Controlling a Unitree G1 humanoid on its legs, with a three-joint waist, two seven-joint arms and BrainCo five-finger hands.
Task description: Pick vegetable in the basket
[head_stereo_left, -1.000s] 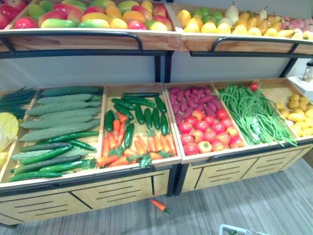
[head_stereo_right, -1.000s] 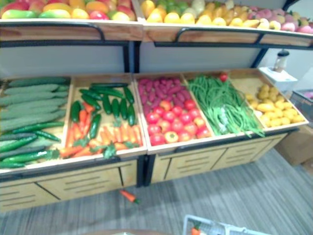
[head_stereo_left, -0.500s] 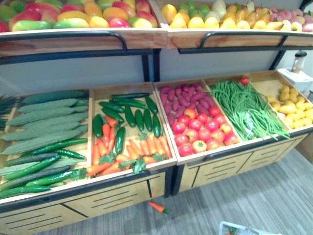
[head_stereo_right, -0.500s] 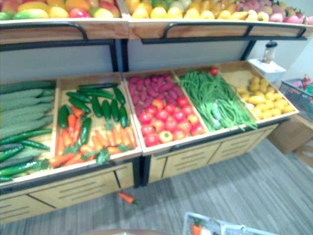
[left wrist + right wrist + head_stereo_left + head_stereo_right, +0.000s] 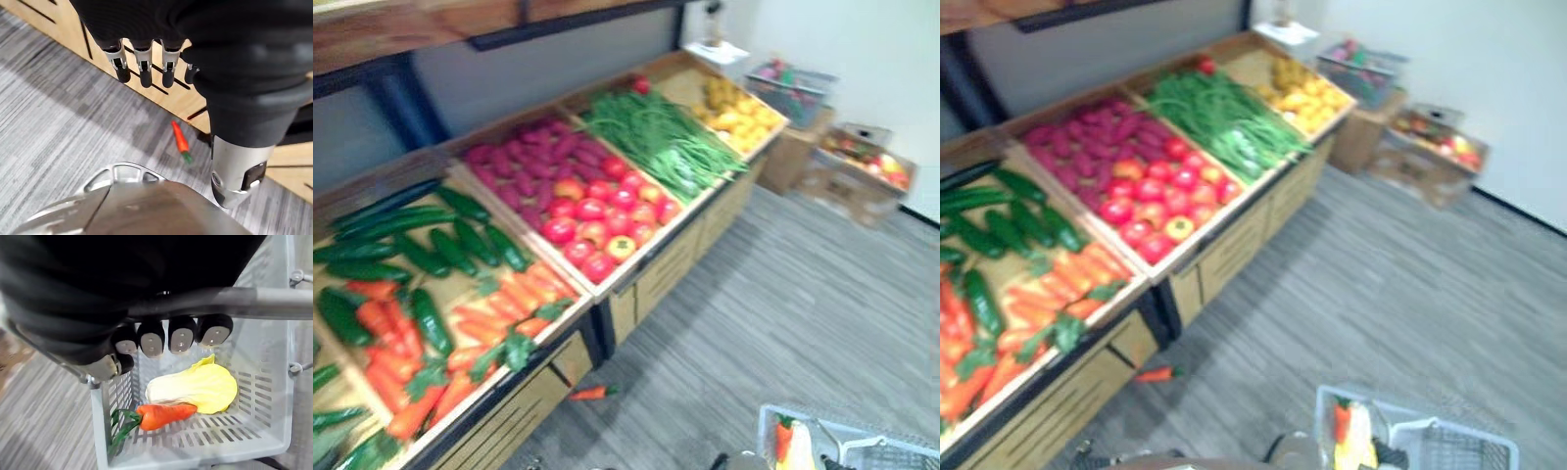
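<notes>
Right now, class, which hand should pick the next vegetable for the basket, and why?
Probably the left. The left hand hangs empty with relaxed fingers, near a carrot lying on the floor. The right hand is curled round the handle of the basket.

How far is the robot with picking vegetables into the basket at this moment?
Done: a carrot and a pale yellow cabbage lie in the basket. In hand: the right hand is curled round the basket's handle; the left hand hangs open, holding nothing. Left: a second carrot lies on the floor by the stand, probably the next pick.
</notes>
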